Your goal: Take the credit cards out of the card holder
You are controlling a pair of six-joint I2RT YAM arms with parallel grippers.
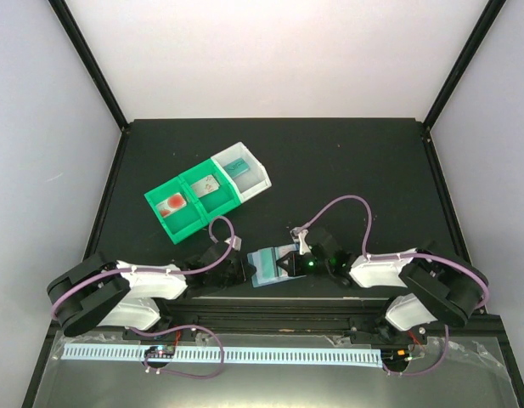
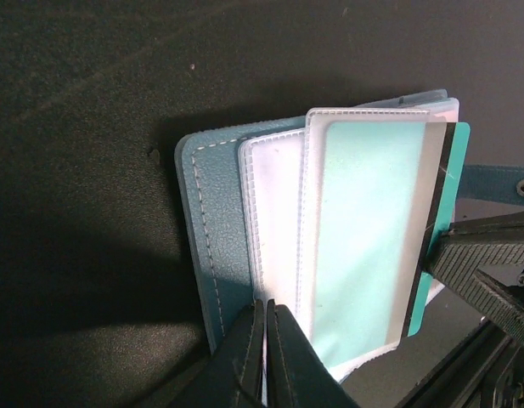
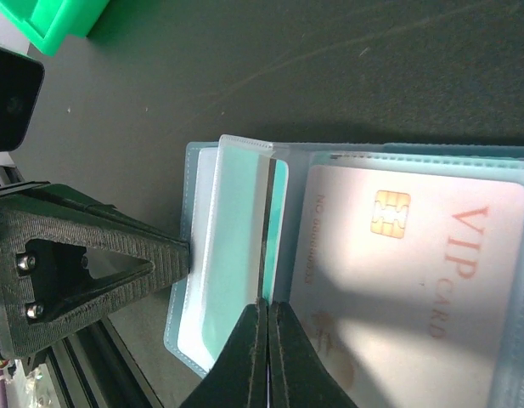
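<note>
The slate-blue card holder [image 1: 268, 265] lies open at the table's near edge, between my two grippers. In the left wrist view my left gripper [image 2: 266, 304] is shut on the near edge of a translucent sleeve of the holder [image 2: 212, 221]. A teal credit card [image 2: 453, 170] sticks partway out of a sleeve on the right. My right gripper [image 3: 268, 306] is shut on that teal card's [image 3: 280, 229] edge. A pale card [image 3: 414, 280] with a gold chip and "VIP CARD" lettering sits inside another sleeve. In the top view the left gripper [image 1: 247, 270] and right gripper [image 1: 287, 265] face each other.
Two joined green trays [image 1: 194, 200] and a white tray [image 1: 242, 170] stand behind the holder, each with a small item inside. A green tray corner [image 3: 49, 21] shows in the right wrist view. The table's front rail runs just in front of the grippers.
</note>
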